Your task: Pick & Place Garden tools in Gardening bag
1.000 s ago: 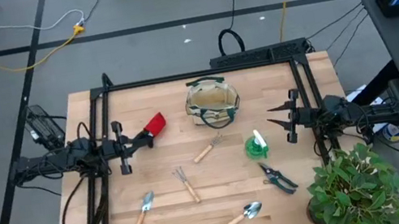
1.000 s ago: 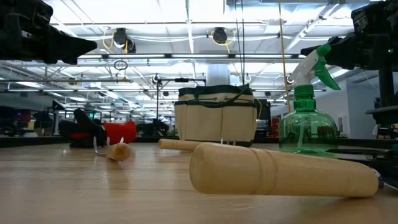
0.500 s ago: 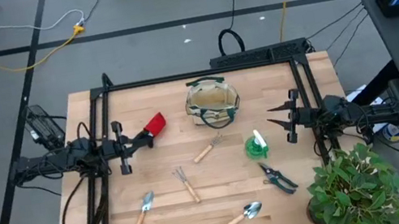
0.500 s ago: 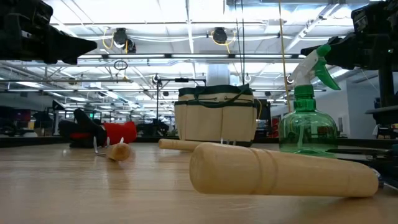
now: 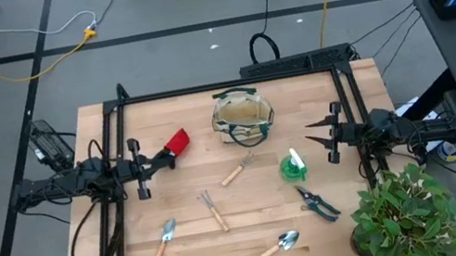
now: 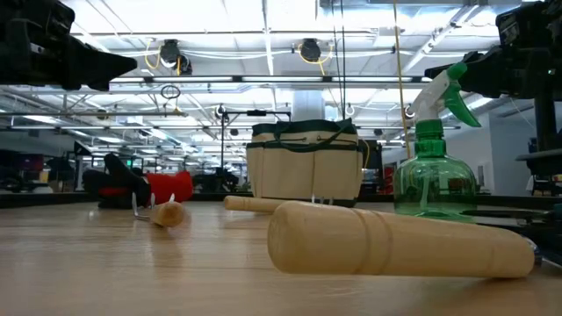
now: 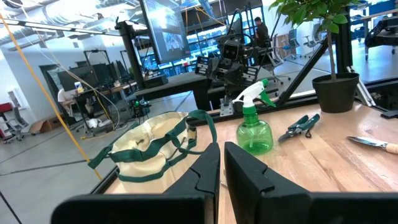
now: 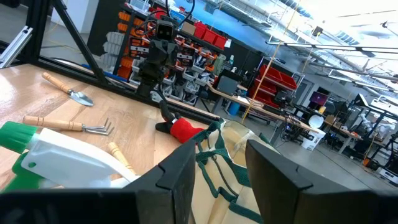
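Observation:
The tan gardening bag (image 5: 243,114) with green trim stands upright at the table's far middle. A red item (image 5: 177,142) lies to its left. On the table lie a wooden-handled fork (image 5: 237,170), a hand rake (image 5: 213,209), two trowels (image 5: 163,243) (image 5: 277,247), black pruning shears (image 5: 317,202), and a standing green-and-white spray bottle (image 5: 292,166). My left gripper (image 5: 161,159) is shut and empty, raised above the table just left of the red item. My right gripper (image 5: 312,133) is open and empty, raised to the right of the spray bottle.
A leafy potted plant (image 5: 408,214) stands at the near right corner, close under the right arm. A black frame (image 5: 230,83) runs along the table's far, left and right sides. The low view shows a wooden handle (image 6: 395,239) lying close to the camera.

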